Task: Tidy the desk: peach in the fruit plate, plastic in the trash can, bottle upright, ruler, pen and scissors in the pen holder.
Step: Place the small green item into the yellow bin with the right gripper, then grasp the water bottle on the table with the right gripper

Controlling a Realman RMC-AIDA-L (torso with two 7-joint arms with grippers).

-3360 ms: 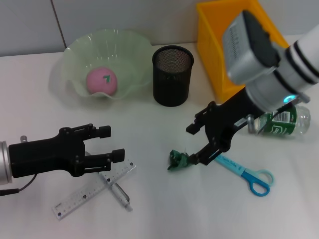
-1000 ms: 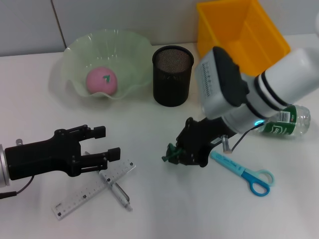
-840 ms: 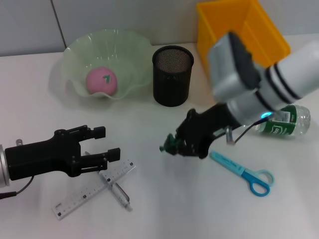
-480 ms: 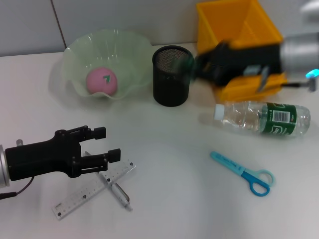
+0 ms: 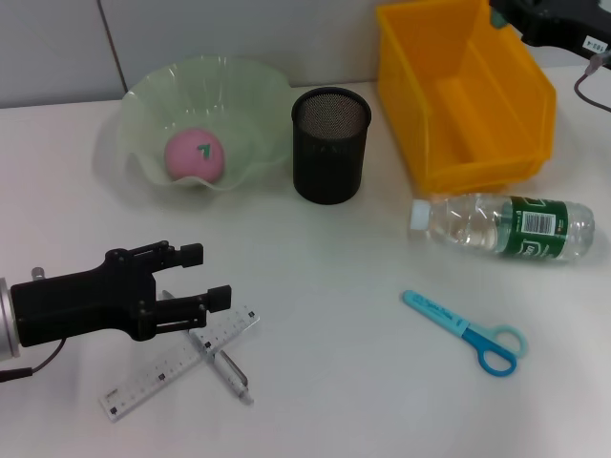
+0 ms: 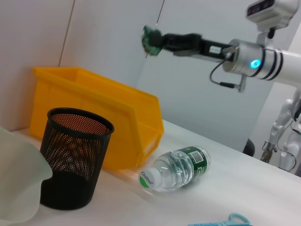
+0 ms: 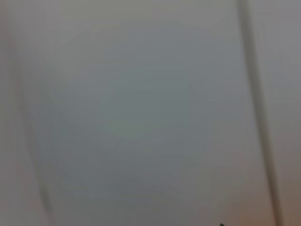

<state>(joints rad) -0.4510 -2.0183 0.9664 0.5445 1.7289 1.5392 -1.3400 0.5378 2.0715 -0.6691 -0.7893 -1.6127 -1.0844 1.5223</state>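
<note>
My right gripper (image 6: 159, 41) hangs high above the yellow trash can (image 5: 463, 91), shut on the crumpled green plastic (image 6: 150, 40); the head view catches only its edge (image 5: 535, 14) at the top right. At the lower left my left gripper (image 5: 207, 276) rests open, just above the clear ruler (image 5: 181, 363) and the pen (image 5: 226, 367) crossing it. The pink peach (image 5: 195, 156) lies in the green fruit plate (image 5: 153, 95). On its side lies the bottle (image 5: 506, 227). Blue scissors (image 5: 465, 331) lie flat near the front right. A black mesh pen holder (image 5: 330, 143) stands in the middle.
The trash can stands at the back right, close to the pen holder (image 6: 75, 160) and the bottle (image 6: 176, 167). A grey wall runs behind the table. The right wrist view holds only blurred grey wall.
My right gripper shut on the plastic on the table, lifted it and swung it up and back to the right over the trash can. The left arm has stayed put.
</note>
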